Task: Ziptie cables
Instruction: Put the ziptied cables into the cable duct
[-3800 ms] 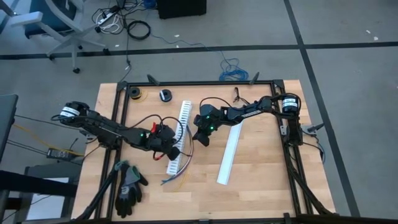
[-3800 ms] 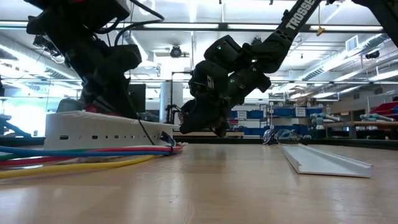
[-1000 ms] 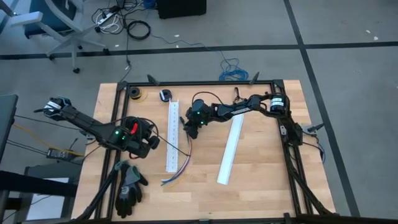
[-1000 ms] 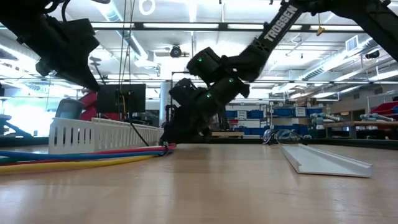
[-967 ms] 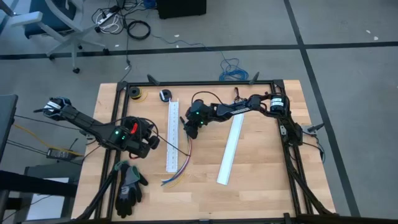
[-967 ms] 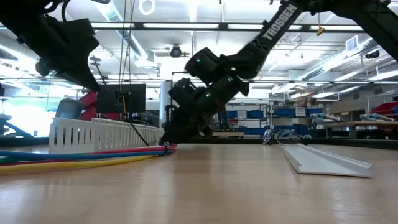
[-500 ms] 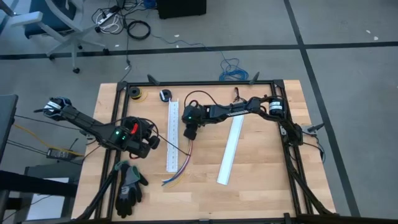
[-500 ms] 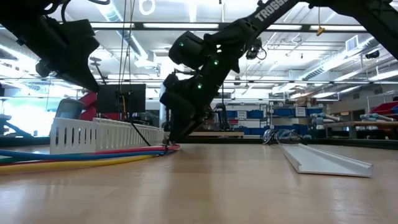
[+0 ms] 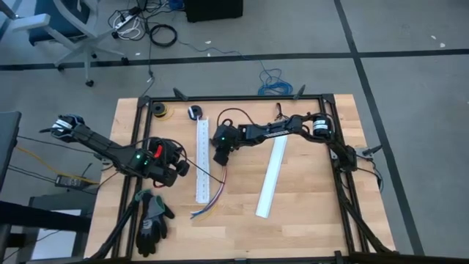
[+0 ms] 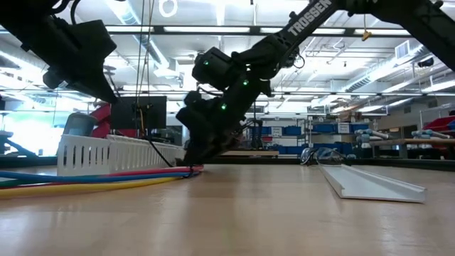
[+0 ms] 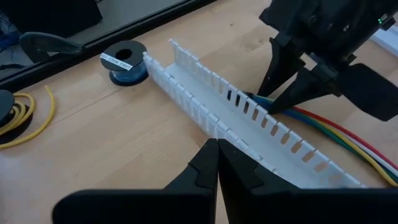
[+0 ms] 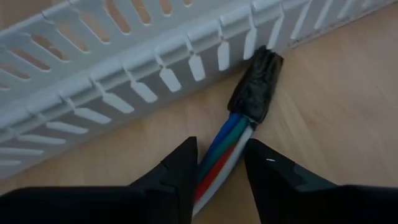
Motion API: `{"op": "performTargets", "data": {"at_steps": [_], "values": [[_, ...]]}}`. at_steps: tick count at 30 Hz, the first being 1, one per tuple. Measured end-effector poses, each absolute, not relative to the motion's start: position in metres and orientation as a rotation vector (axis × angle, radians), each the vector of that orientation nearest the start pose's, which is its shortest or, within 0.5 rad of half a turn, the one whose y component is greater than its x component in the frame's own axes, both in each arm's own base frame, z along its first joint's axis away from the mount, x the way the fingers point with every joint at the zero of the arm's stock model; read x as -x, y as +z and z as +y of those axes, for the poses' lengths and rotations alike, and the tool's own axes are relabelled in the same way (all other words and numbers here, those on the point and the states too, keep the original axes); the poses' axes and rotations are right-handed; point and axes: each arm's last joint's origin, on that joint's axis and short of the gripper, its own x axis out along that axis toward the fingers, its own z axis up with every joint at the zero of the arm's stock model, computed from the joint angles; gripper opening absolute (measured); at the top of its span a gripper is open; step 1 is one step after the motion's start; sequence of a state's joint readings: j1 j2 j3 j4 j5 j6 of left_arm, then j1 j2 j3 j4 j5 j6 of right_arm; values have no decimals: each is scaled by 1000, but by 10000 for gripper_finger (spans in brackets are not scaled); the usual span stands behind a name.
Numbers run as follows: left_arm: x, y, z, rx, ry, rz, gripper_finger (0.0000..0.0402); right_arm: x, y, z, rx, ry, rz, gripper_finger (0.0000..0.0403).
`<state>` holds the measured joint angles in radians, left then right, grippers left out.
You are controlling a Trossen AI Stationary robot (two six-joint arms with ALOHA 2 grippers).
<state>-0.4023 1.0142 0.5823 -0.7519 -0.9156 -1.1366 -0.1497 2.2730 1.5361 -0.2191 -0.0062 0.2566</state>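
I am watching the right gripper (image 12: 219,163) reaching down at the middle of the table, beside the slotted white duct (image 9: 202,158). In its wrist view the two fingers (image 12: 177,171) are straddling the cables (image 12: 221,152), one on each side, just behind the black taped end (image 12: 255,87). The jaws are standing partly apart around the bundle; I cannot tell whether they are actually pinching it. The taped end is lying on the wood, touching or nearly touching the duct's slotted wall.

In the high view the cables (image 9: 216,187) are running from the right gripper (image 9: 220,156) toward the near edge, fanning out into loose coloured ends just beside the duct. In the low view they (image 10: 92,179) are lying flat on the table in front of the duct (image 10: 117,153).

The left gripper (image 11: 217,163) is hovering on the other side of the duct, its fingers pressed together and holding nothing. In the high view it (image 9: 183,168) is sitting apart from the bundle. A second white strip (image 9: 271,176) is lying to the right, and a black glove (image 9: 152,220) is sitting near the front-left corner.
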Motion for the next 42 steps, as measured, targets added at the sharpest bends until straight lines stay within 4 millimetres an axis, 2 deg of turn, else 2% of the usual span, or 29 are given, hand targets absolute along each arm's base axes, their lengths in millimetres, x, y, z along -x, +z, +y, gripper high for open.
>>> {"op": "performTargets", "data": {"at_steps": [3, 5, 7, 11, 15, 19, 24, 30, 37, 42], "values": [[-157, 200, -42, 301, 871, 543, 19, -462, 105, -70, -292, -258, 955, 79], [-156, 200, -42, 301, 871, 544, 19, -460, 113, -70, -263, -260, 953, 34], [-157, 200, -42, 302, 868, 548, 19, -458, 124, -69, -222, -259, 942, 15], [-156, 200, -42, 299, 867, 552, 19, -444, 149, -67, -202, -255, 994, 7], [-156, 200, -42, 296, 868, 555, 19, -427, 191, -60, -174, -247, 1007, 2], [-155, 200, -41, 286, 872, 558, 19, -417, 223, -39, -128, -198, 980, 1], [-153, 199, -40, 255, 888, 568, 19, -411, 260, -12, -74, -111, 849, 0], [-152, 199, -39, 251, 894, 570, 19, -416, 265, 12, -48, -45, 777, 0], [-151, 199, -40, 265, 879, 605, 19, -418, 259, 17, -75, -142, 780, 0], [-150, 203, -40, 251, 878, 647, 19, -419, 258, 30, -113, -137, 770, 0]]}}
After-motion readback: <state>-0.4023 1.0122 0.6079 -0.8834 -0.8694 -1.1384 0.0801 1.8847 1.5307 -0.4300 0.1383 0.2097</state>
